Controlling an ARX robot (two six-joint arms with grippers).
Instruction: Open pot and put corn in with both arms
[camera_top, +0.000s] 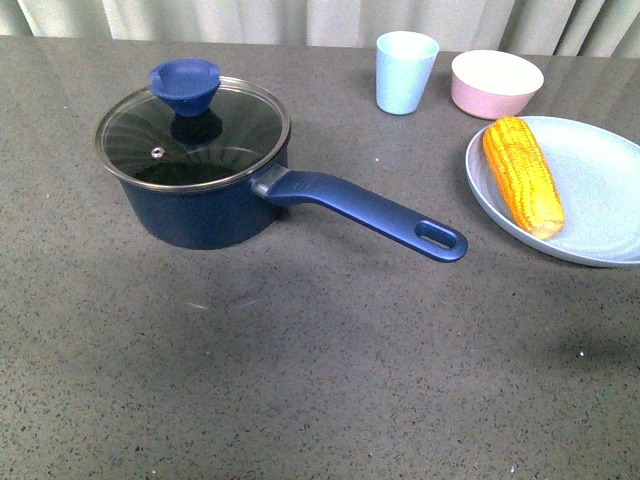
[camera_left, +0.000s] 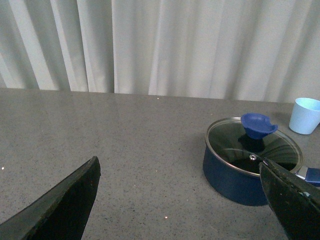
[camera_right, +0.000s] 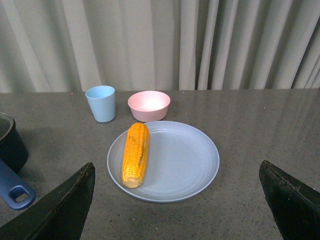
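Left gripper (camera_left: 179, 161): gapes wide, grips nothing, with only bare grey table (camera_left: 150, 150) between the two dark fingers (camera_left: 65, 210). Ahead of them, just past the tip of one finger and partly hidden by it: the pot (camera_left: 225, 175), upright, closed by a glass lid (camera_left: 235, 145) with a blue knob (camera_left: 257, 125). Farther off beyond that same finger: a pale blue cup (camera_left: 306, 116).

Right gripper (camera_right: 176, 164): likewise spread fully, closes on nothing. Ahead of its fingers (camera_right: 60, 210), within the span between them but nearer one: the corn (camera_right: 136, 154), lying flat on a pale blue plate (camera_right: 190, 160), close to the rim, lengthwise away from the fingertips. Behind the plate: the cup and a pink bowl (camera_right: 148, 105), side by side. Outside the finger nearer the corn: the end of the pot's handle (camera_right: 15, 192), hole showing.

Seen from the front: lid seated on the pot, handle aimed toward the plate without touching it, corn well apart from the pot.
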